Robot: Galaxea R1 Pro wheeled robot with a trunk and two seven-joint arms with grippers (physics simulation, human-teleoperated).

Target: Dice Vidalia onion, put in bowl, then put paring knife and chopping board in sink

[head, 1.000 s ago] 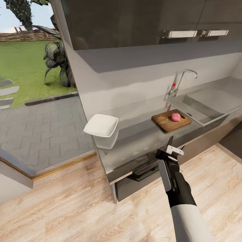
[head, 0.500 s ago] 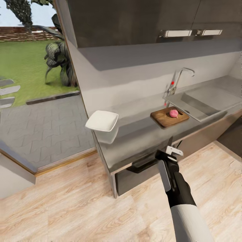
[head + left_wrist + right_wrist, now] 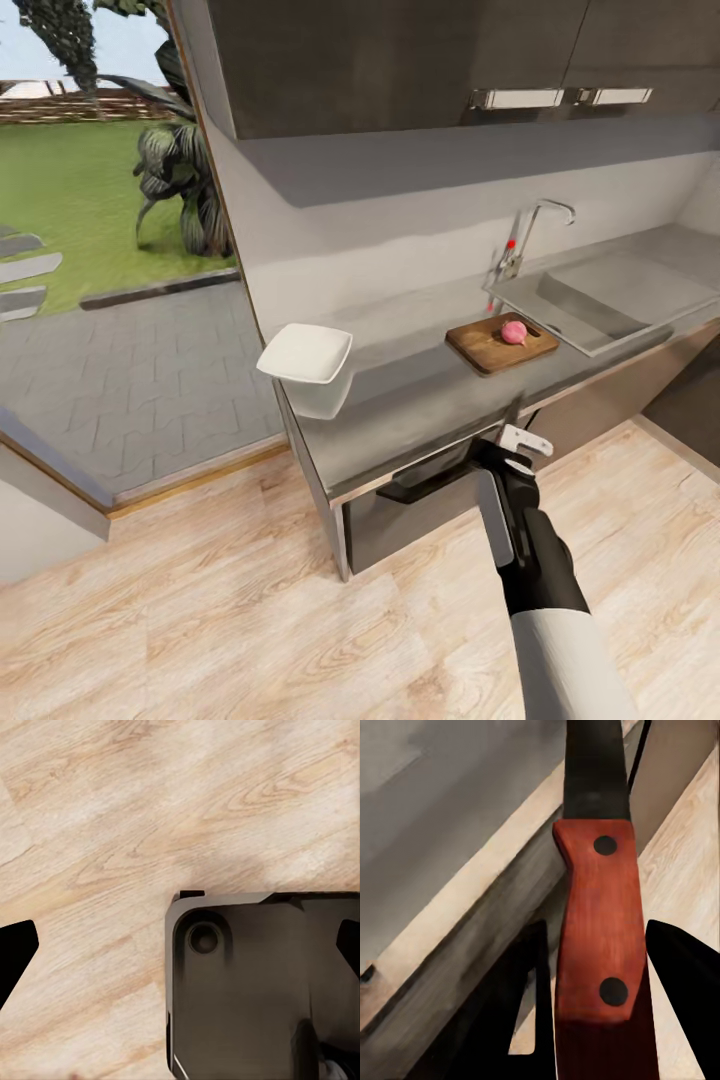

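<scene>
- Countertop [image 3: 420, 390]: long grey glossy surface running from the near left corner back toward the right, dark cabinets below, wall cabinets above.
- Wood floor [image 3: 200, 620]: light planks in front of the counter; the left wrist view looks straight down at it and at a dark piece of the robot's own base [image 3: 255, 982].
- Sink [image 3: 610, 300]: steel basin set in the countertop at the far right, curved tap at its back left corner.
- Right arm: white sleeve and black wrist reach up from the lower right of the head view toward the counter's front edge.
- Chopping board [image 3: 490, 345]: brown, flat on the countertop, just left of the sink.
- Bowl [image 3: 305, 353]: white, at the counter's left end, well apart from the board.
- Right gripper [image 3: 512, 452]: at the counter's front edge, fingers clamped on the paring knife [image 3: 598, 922]; red handle with two dark rivets sits between the finger shapes, dark blade points toward the counter edge.
- Left gripper [image 3: 180, 945]: dark fingertips at opposite edges of its wrist view, well apart, nothing between them.
- Vidalia onion [image 3: 514, 332]: pinkish, round, resting on the board's right half.
</scene>
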